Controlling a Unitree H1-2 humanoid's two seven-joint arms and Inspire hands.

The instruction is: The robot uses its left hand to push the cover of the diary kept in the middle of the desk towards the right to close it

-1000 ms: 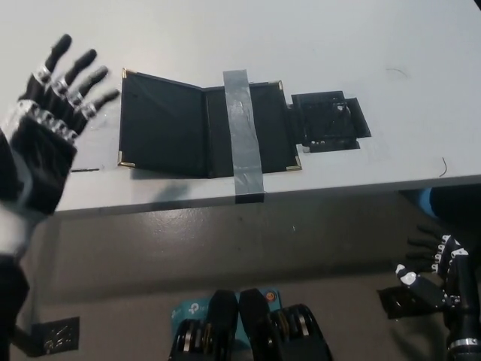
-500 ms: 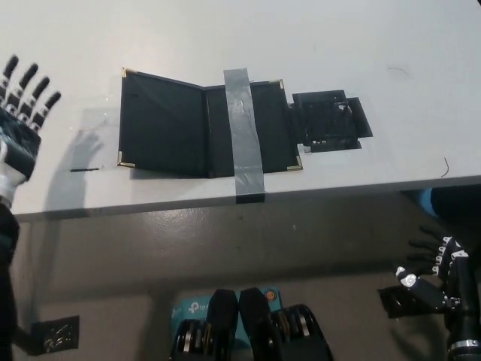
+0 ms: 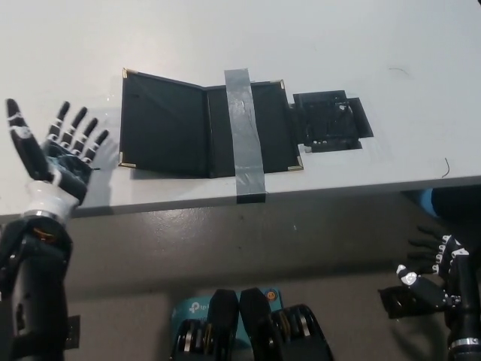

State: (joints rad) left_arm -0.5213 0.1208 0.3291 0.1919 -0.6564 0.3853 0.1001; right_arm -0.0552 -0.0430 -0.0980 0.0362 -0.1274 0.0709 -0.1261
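Pale grey desk (image 3: 316, 45), black diary (image 3: 207, 124) lying open at its middle, strapped down by grey tape (image 3: 244, 131). Cover not yet pushed. Left hand (image 3: 64, 154) empty, fingers spread, just left of the cover. Right hand (image 3: 440, 274) resting below the desk edge, loosely spread.

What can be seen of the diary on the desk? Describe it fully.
The diary lies open on the white desk, near its front edge. It is black and looks like leather, with brass-coloured corner caps. Its left cover is bare; a strip of grey tape runs over its right half down to the desk's edge. A black flap adjoins its right side. The open left hand hovers left of it, not touching.
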